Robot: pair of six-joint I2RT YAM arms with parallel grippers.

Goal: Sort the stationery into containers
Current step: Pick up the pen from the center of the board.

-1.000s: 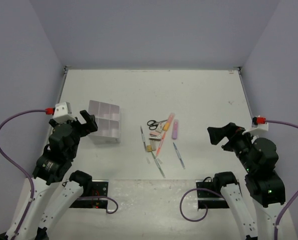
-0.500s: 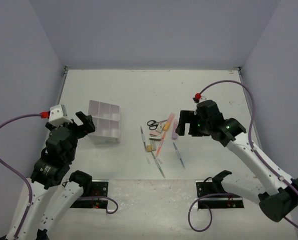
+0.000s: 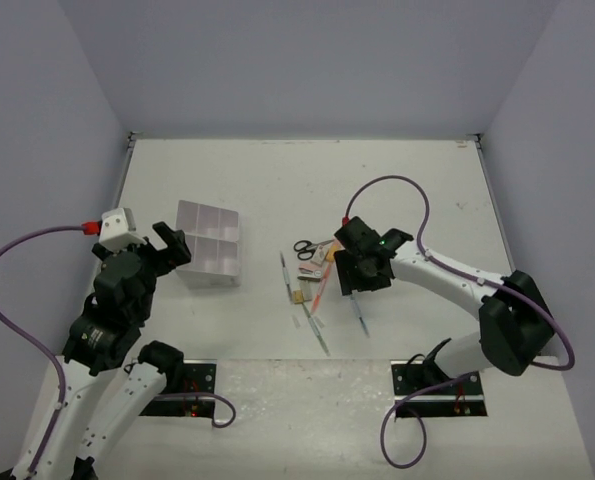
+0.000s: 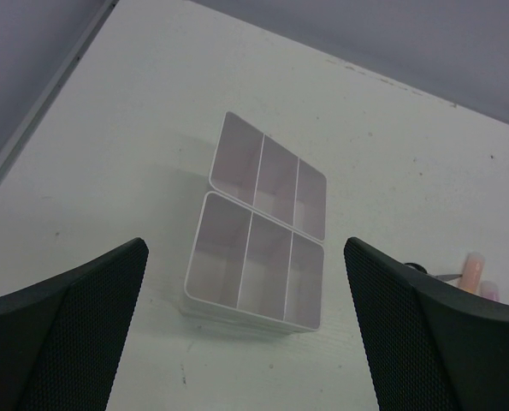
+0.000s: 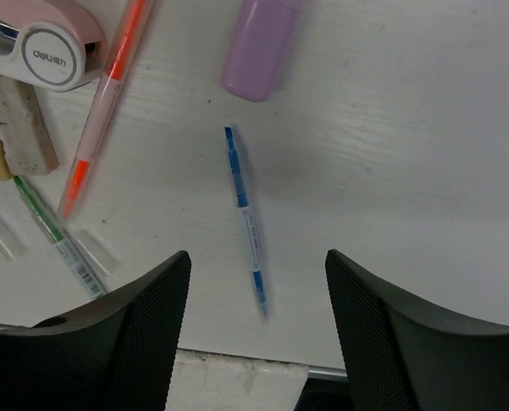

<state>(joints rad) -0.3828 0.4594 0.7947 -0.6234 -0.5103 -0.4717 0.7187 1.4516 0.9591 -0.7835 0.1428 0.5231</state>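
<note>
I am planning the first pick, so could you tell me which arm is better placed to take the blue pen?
The right. The right gripper hangs above the blue pen, jaws open either side. The left gripper hovers open by the organiser box, away from the stationery.

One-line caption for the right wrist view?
Right pincer open above a blue pen, lilac bar and orange marker beyond.

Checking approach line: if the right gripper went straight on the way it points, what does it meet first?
Probably the blue pen, lying on the table in line with the right gripper; height above it is unclear.
</note>
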